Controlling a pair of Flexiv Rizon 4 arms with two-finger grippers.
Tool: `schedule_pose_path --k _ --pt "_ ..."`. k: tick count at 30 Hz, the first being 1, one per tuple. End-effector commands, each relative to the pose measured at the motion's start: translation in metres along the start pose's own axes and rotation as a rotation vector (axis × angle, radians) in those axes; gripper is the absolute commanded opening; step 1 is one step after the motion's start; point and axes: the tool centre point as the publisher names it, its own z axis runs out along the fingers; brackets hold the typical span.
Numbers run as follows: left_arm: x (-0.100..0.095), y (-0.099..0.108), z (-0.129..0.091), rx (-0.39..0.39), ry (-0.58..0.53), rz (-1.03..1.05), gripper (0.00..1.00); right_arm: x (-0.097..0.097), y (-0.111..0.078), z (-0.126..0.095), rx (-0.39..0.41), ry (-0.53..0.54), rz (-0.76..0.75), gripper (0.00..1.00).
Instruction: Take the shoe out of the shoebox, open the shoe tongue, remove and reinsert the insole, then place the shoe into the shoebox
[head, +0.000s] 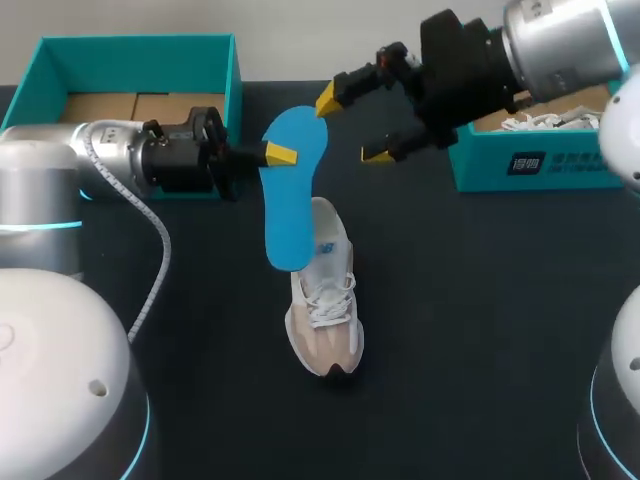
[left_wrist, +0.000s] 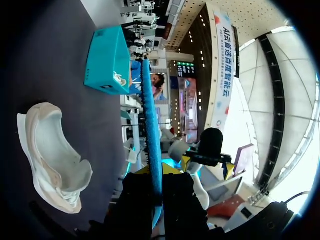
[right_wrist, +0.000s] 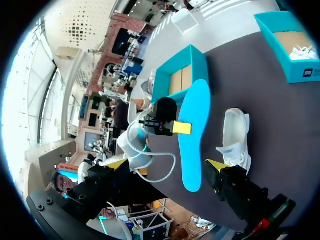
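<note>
left gripper (head: 275, 155) pinching blue insole (head: 290, 190), far finger hidden, grip probably shallow. right gripper (head: 352, 126) spread at its 1 o'clock: steady top, feed lower tip into shoe (head: 328, 320) at 6 o'clock.

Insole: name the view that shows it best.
Head view: the insole shows its whole blue face, held in the left jaws and partly covering the shoe. The right wrist view shows the face too, ahead of its open jaws. The left wrist view shows only its thin edge, between its own jaws.
</note>
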Motion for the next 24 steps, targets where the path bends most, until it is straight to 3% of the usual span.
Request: schedule_pose_path --k 1,9,24 --pt "-0.001 0.000 0.003 -0.002 -0.004 0.002 0.00 0.017 0.011 0.017 0.014 -0.400 0.008 1.00" --pt "-0.001 0.000 0.002 0.008 -0.010 -0.009 0.00 0.026 0.007 0.022 -0.025 -0.554 0.035 1.00" --pt "-0.002 0.001 0.000 0.016 -0.013 -0.009 0.00 0.041 0.014 0.033 0.029 -0.886 0.076 1.00"
